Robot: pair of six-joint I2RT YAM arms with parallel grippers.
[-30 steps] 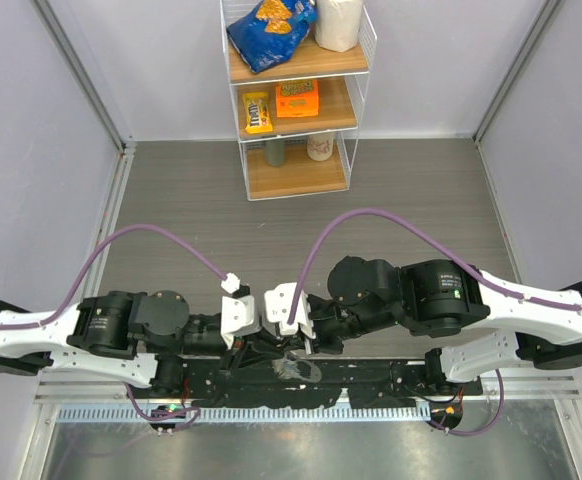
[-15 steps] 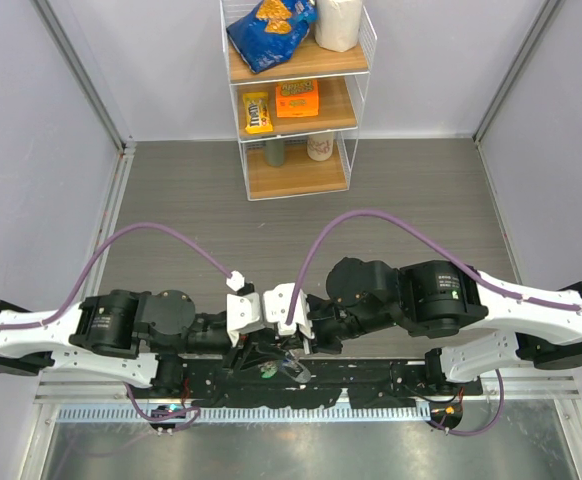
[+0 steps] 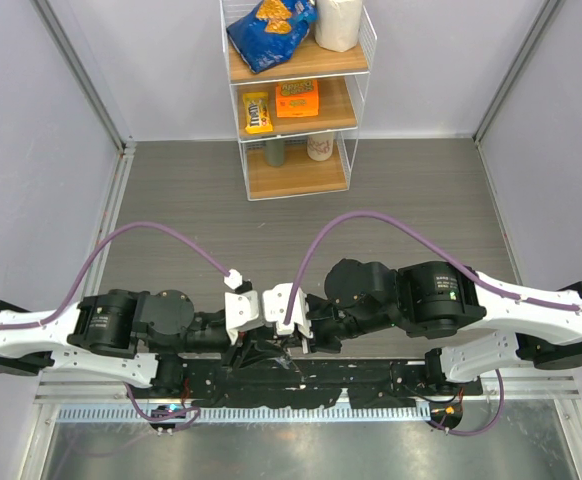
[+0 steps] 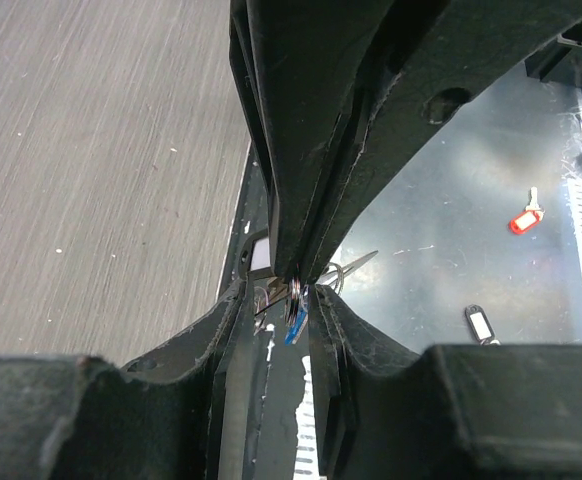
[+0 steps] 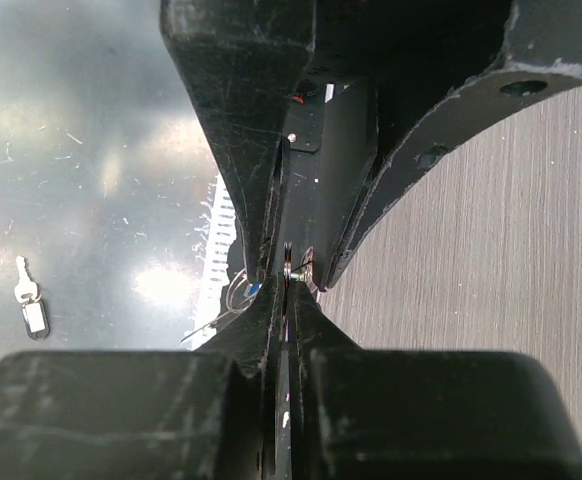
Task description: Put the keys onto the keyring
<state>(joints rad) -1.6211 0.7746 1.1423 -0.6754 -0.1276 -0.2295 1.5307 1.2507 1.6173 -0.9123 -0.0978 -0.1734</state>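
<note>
My two grippers meet tip to tip at the near edge of the table, the left gripper (image 3: 268,350) facing the right gripper (image 3: 289,348). In the right wrist view the right gripper (image 5: 289,292) is shut on the keyring (image 5: 289,268), seen edge-on as a thin metal loop. In the left wrist view the left gripper (image 4: 278,292) has its fingers apart on either side of that keyring (image 4: 299,290); a blue tag (image 4: 295,325) and thin wire hang from it. A small silver key with a black-framed tag (image 5: 31,310) lies on the metal surface, apart from both grippers.
A red-tagged key (image 4: 524,218) and a black-framed tag (image 4: 479,322) lie on the shiny metal surface (image 4: 451,200) below the table's edge. A wire shelf with snacks (image 3: 296,95) stands at the back. The grey wooden tabletop (image 3: 371,190) lies between.
My left gripper is still at the right gripper's tips. The pale tag that hung below them is now turned and only partly in view.
</note>
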